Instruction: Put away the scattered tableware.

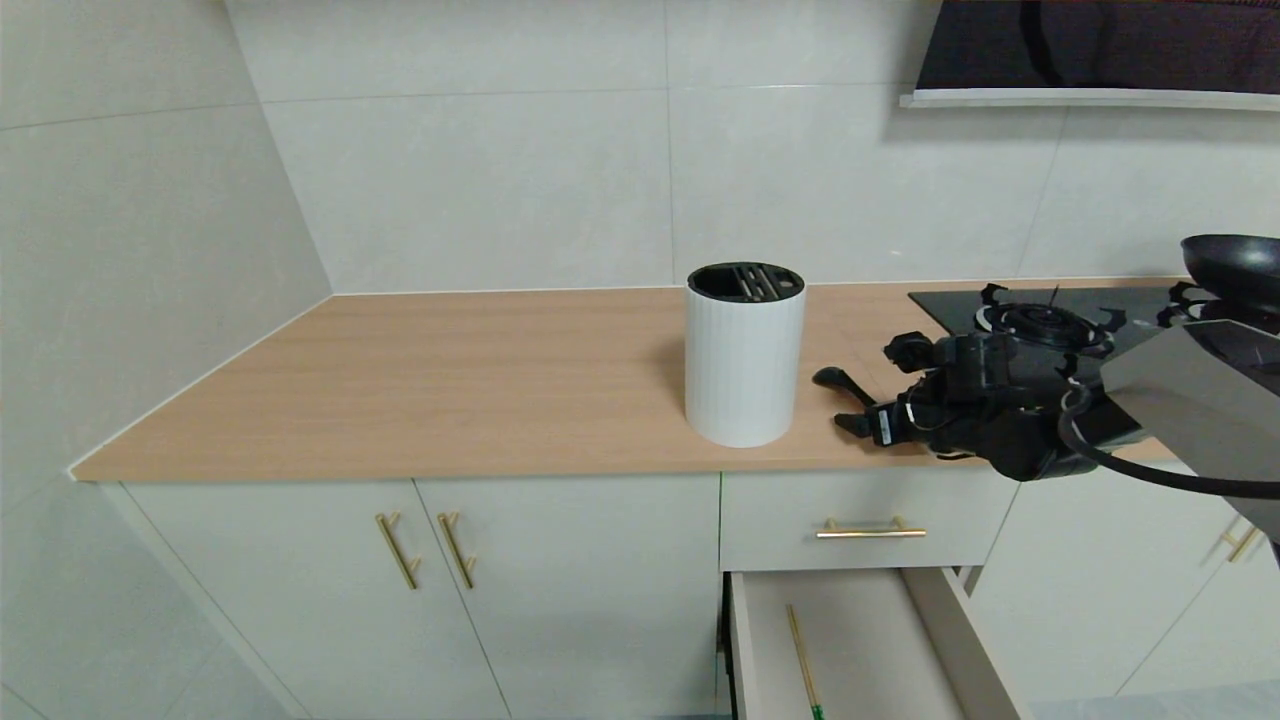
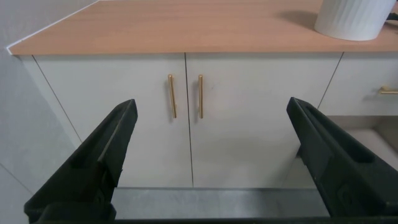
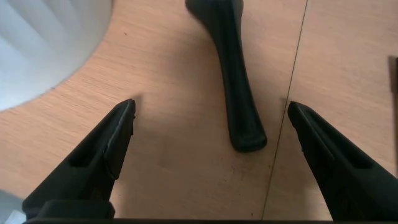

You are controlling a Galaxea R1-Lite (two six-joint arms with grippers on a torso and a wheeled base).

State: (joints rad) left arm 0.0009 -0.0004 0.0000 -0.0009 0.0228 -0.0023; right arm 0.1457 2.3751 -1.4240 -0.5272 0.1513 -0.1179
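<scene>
A black utensil (image 1: 838,383) lies on the wooden countertop (image 1: 480,380), just right of a white ribbed cylindrical holder (image 1: 745,365) with a black slotted top. My right gripper (image 1: 868,392) hovers low over the counter, open. In the right wrist view its fingers straddle the black utensil's handle (image 3: 233,81) without touching it, the holder (image 3: 43,43) close by. Below the counter my left gripper (image 2: 211,106) is open and empty, facing the cabinet doors (image 2: 186,118). The holder's base (image 2: 354,18) shows on the counter above.
Under the counter a drawer (image 1: 870,640) stands pulled out with chopsticks (image 1: 803,665) lying inside. A closed drawer with a gold handle (image 1: 870,530) sits above it. To the right are a gas hob (image 1: 1045,320) and a black pan (image 1: 1235,265).
</scene>
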